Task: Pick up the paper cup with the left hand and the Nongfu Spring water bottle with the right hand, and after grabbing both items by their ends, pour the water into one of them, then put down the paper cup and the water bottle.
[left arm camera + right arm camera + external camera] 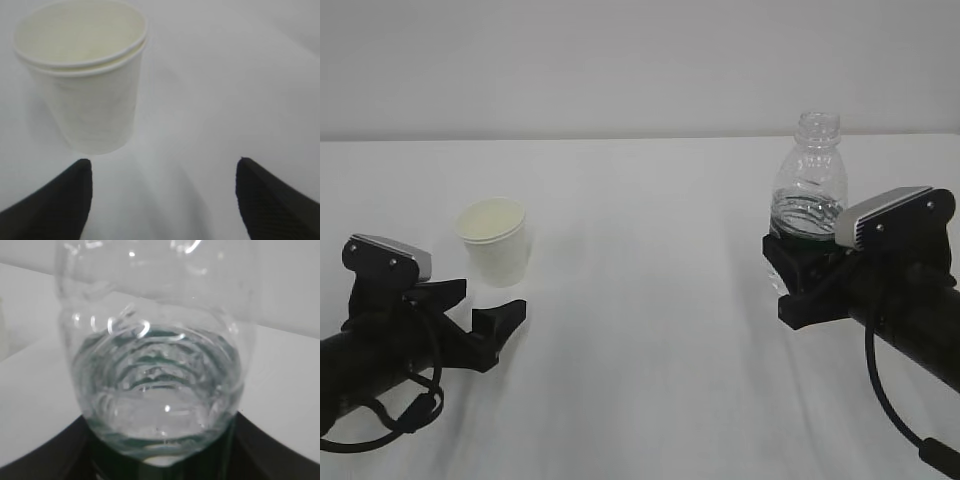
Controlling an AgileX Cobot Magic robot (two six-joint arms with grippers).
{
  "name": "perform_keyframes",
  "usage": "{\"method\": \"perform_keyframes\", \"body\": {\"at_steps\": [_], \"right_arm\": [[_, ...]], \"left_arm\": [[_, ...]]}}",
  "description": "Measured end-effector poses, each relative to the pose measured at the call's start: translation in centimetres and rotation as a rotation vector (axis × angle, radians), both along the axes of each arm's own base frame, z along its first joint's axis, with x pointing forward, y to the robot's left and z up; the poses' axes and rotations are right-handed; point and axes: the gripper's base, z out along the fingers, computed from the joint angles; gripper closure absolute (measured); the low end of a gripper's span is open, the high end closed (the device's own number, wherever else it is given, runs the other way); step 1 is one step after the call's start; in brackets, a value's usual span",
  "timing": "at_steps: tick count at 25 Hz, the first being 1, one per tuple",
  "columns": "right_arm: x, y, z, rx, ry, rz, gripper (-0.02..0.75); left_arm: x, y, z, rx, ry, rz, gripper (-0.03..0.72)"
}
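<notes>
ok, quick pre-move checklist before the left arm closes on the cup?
1. Paper cup upright: ok.
2. Left end effector open: ok.
3. Cup between its jaws: not ok, cup sits ahead and off to the left jaw's side.
4. Water bottle upright in right end effector: ok.
5. Water in bottle: ok.
6. Bottle resting on table: cannot tell.

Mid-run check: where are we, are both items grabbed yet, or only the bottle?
Only the bottle. The right claw is shut on the water bottle, which stands upright with water low in it. The paper cup sits on the table, untouched; the left claw is open just short of it, cup off to its left in the wrist view. Left: grasp cup, pour, set both down.
</notes>
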Motion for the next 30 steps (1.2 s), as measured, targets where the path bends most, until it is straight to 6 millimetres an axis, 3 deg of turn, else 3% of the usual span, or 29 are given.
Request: {"method": "perform_keyframes", "body": {"at_steps": [13,30], "right_arm": [[0.0,0.0,0.0,0.0,0.0,0.0,0.32],[0.0,0.0,0.0,0.0,0.0,0.0,0.321]], "left_arm": [[2.0,0.3,0.0,-0.019,-0.03,0.12,-0.003],[5.8,-0.8,-2.6,-0.028,-0.048,0.14,0.005]]}}
